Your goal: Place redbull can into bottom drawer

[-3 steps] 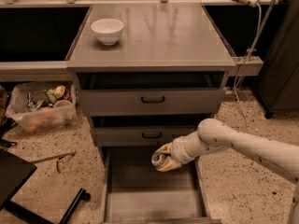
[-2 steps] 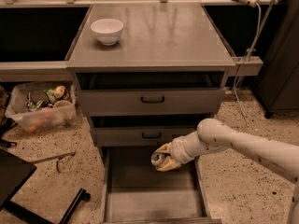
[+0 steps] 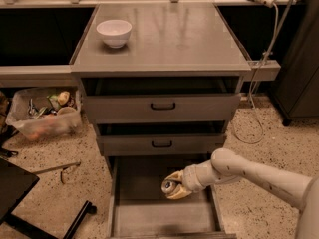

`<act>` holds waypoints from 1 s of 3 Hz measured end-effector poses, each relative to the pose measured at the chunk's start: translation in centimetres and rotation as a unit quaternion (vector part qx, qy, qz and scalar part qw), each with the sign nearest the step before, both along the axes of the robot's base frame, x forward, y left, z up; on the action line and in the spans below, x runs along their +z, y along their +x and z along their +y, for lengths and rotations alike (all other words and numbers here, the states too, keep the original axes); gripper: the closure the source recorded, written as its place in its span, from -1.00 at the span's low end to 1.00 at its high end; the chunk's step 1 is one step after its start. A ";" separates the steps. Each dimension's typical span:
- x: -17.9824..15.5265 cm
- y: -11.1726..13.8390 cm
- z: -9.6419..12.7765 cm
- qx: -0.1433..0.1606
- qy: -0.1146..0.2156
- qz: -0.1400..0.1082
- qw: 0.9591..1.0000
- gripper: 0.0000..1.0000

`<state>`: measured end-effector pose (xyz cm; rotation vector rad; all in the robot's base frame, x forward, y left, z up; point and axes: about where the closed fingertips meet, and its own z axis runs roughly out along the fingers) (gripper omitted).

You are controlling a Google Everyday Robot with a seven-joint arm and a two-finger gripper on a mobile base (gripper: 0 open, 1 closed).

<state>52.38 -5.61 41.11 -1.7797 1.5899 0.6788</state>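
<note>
The bottom drawer [image 3: 149, 218] is pulled open, a long shallow grey tray below the two upper drawers with black handles. My gripper [image 3: 173, 185] reaches in from the right on a pale arm and is shut on the redbull can [image 3: 169, 186]. The can lies sideways in the fingers with its shiny round end facing left. It hangs over the drawer's right half, a little above the grey floor.
A white bowl [image 3: 114, 32] sits on the cabinet top at the back left. A clear bin of clutter [image 3: 44, 114] stands on the floor to the left. A black chair base [image 3: 30, 208] lies at lower left. A cable [image 3: 259, 83] hangs at the right.
</note>
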 end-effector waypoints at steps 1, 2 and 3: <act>-8.4 -0.4 0.9 -0.018 0.000 0.015 1.000 1.00; -15.2 -0.1 2.2 -0.026 -0.014 0.028 0.999 1.00; -19.3 0.7 3.4 -0.027 -0.024 0.040 0.999 1.00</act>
